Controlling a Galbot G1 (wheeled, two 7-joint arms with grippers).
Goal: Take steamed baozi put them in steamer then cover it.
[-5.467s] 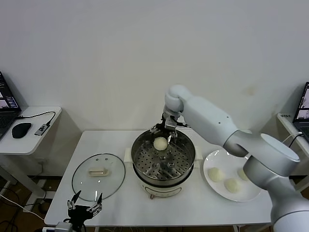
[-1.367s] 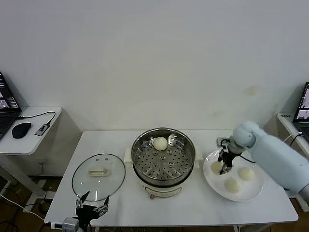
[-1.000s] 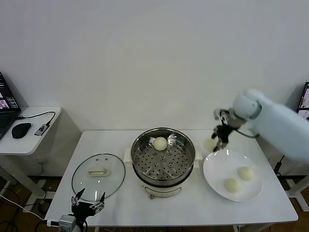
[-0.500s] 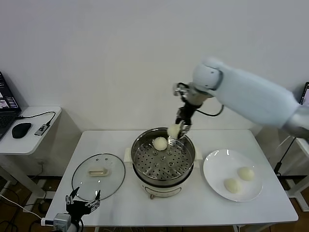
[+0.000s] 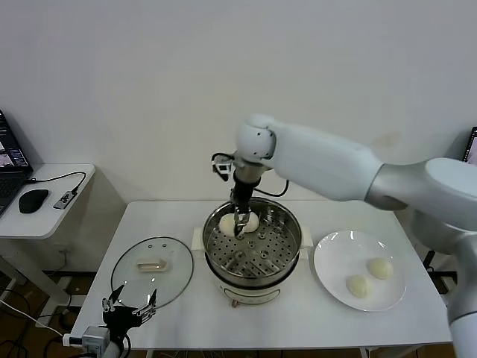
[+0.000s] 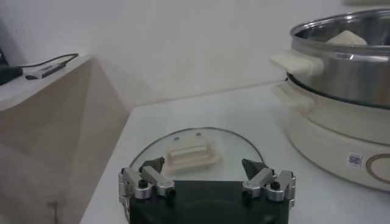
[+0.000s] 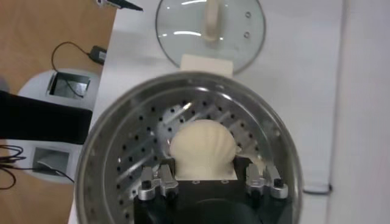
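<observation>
Head view: right claw [image 5: 240,222] grips a baozi [image 5: 228,223] over the steamer [image 5: 253,246] – left claw [image 5: 130,309] spread wide

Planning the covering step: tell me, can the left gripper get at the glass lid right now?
Probably yes: the open left gripper hovers at the near edge of the glass lid, and nothing lies between them.

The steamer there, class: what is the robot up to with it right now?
The right gripper is over the steamer, shut on a baozi it is lowering onto the perforated tray beside one bun already inside. Two buns wait on the white plate. The glass lid lies on the table, with the open left gripper idle near it.
</observation>
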